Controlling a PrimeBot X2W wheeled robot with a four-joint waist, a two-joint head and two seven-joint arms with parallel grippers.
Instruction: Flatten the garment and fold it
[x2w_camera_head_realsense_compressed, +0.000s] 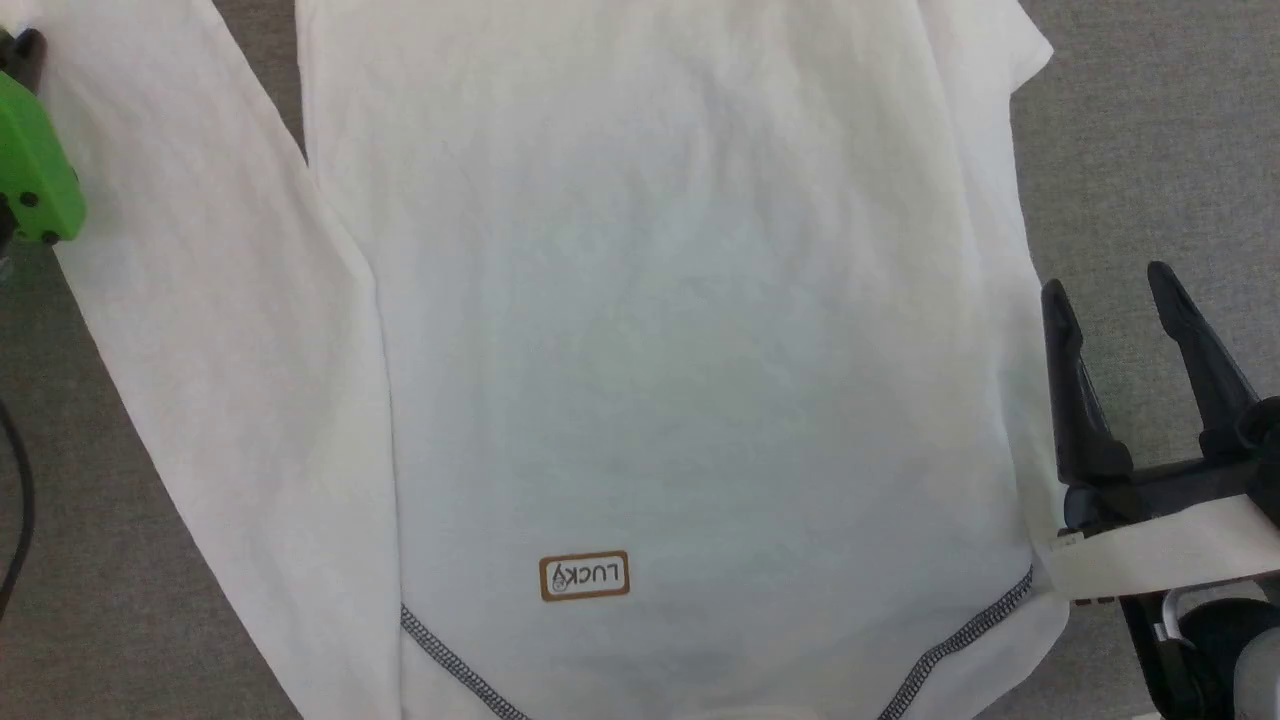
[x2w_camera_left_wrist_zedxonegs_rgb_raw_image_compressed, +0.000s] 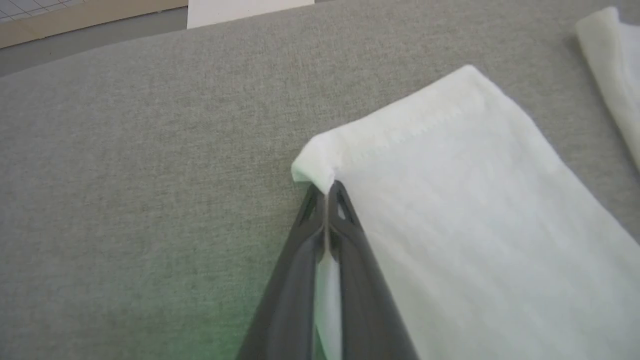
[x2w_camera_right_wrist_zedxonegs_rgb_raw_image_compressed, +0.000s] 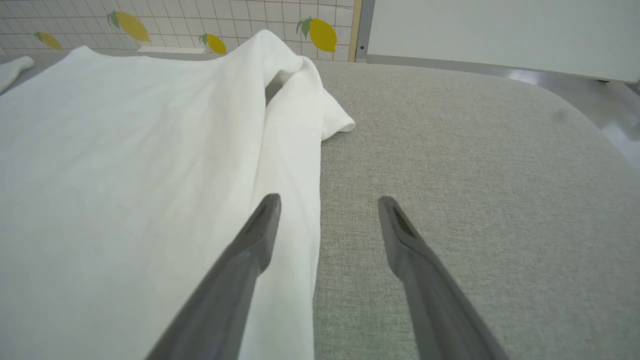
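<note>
Left gripper (x2w_camera_left_wrist_zedxonegs_rgb_raw_image_compressed: 327, 194) shut tight on one corner of a cuff (x2w_camera_left_wrist_zedxonegs_rgb_raw_image_compressed: 395, 135), centre of the left wrist view, the fabric puckered into a small peak above the fingertips; the rest of that sleeve (x2w_camera_left_wrist_zedxonegs_rgb_raw_image_compressed: 475, 240) lies flat toward the lower right of the frame on the grey table (x2w_camera_left_wrist_zedxonegs_rgb_raw_image_compressed: 125, 175). Right gripper (x2w_camera_head_realsense_compressed: 1110, 290) stands open and holds nothing at the right edge of the head view, just beside the shirt (x2w_camera_head_realsense_compressed: 680, 300); in the right wrist view one finger (x2w_camera_right_wrist_zedxonegs_rgb_raw_image_compressed: 242, 250) hangs over the shirt's side edge and the other over bare table. The shirt fills the middle of the head view, body spread smooth, a small brown label (x2w_camera_head_realsense_compressed: 584, 576) low in the centre and grey-stitched seams at the bottom; its long sleeve runs to the upper left, where a green housing (x2w_camera_head_realsense_compressed: 35, 170) shows at the frame's edge.

Risks, as I judge them: my hold is on a mere corner, so a quick pull could let the thin cloth slip free; a long pull could drag the whole body across the table and ruck what lies flat; the other sleeve (x2w_camera_right_wrist_zedxonegs_rgb_raw_image_compressed: 295, 100), upper centre of the right wrist view, lies doubled against the shirt's side with its end turned out, and folding over it would press that crease in; were my open gripper lowered as it stands, the inner finger could catch the side edge and bunch it.
</note>
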